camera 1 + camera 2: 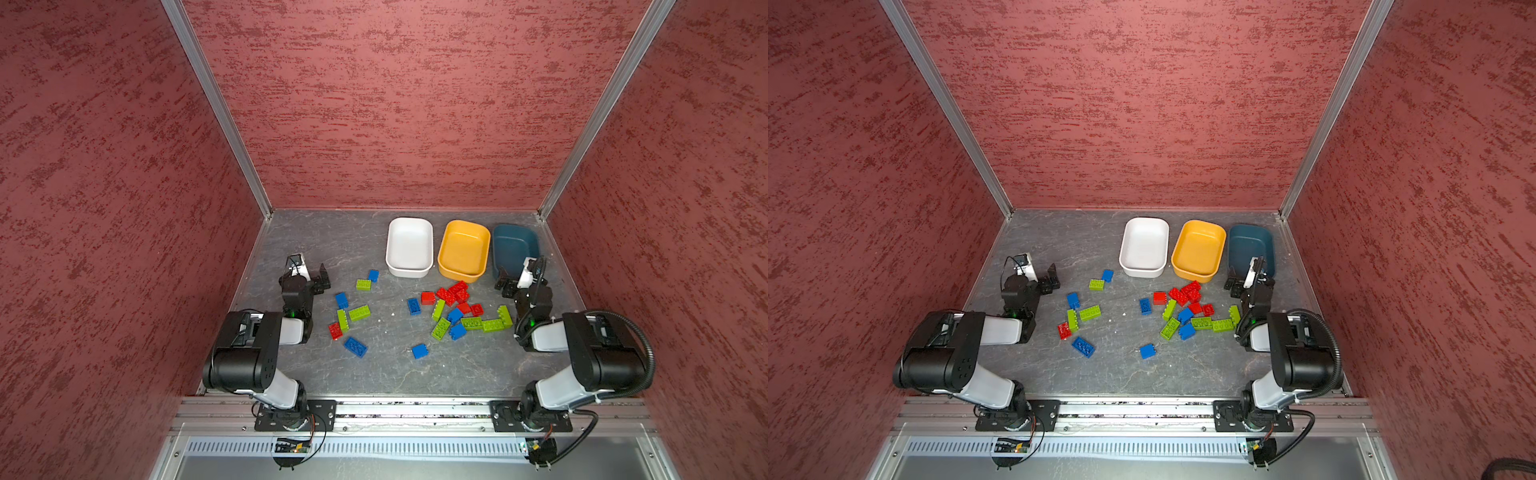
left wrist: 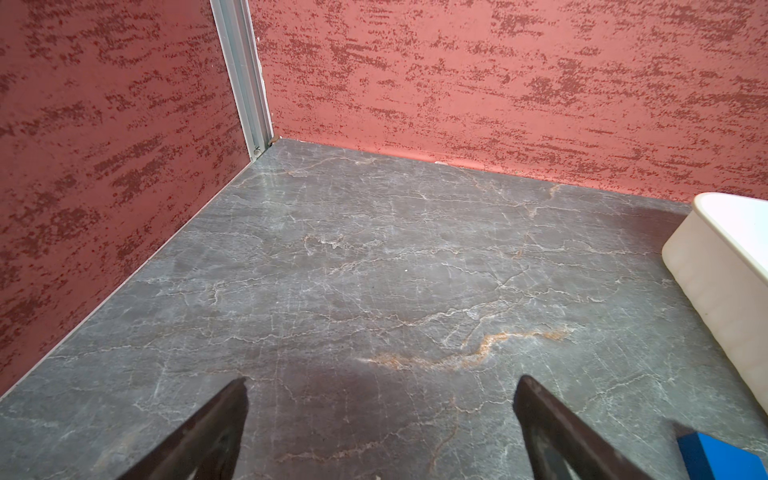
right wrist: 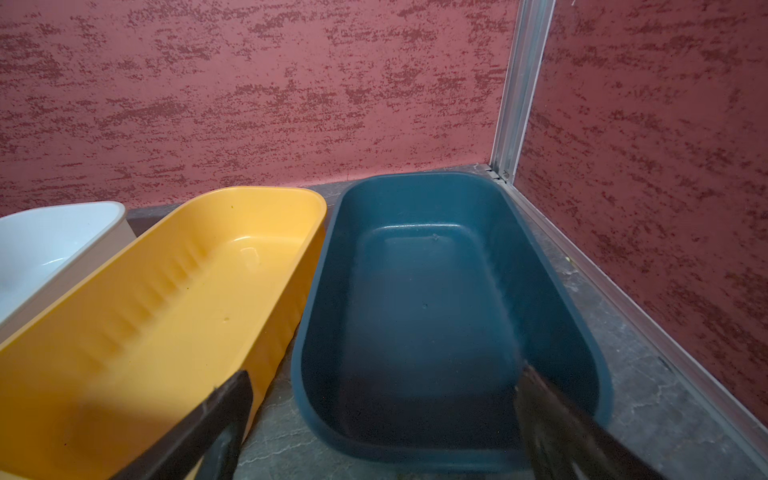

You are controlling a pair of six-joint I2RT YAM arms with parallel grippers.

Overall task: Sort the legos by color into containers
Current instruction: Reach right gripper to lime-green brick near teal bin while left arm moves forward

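Closest to my bases on the grey marbled worktop (image 1: 374, 374) lie a lone square blue brick (image 1: 419, 351) and an oblong blue brick (image 1: 355, 346). Past them the legos (image 1: 455, 314) spread in two loose groups, all of them on the worktop. The left group (image 1: 359, 312) mixes red, lime green and blue bricks. A green oblong (image 1: 363, 284) and a small blue brick (image 1: 373, 275) lie further back, towards the white tub (image 1: 409, 272). The right group is denser. Its green and blue bricks lie nearer me, and a heap of red bricks (image 1: 455, 293) sits just in front of the yellow-orange tub (image 1: 461, 276).

My left tool (image 2: 382, 384) hovers over bare worktop, to the left of the left group. It is released, with its jaws spread wide. My right tool (image 3: 384, 372) hangs at the near end of the dark teal tub (image 1: 513, 249), equally released. Its wrist view shows one finger (image 3: 224, 415) before the yellow-orange tub's near corner and the other before the teal tub's near wall.

Farthest off, the three tubs stand side by side along the back wall (image 1: 415, 104). White is on the left, yellow-orange in the middle, and dark teal is by the right-hand corner.
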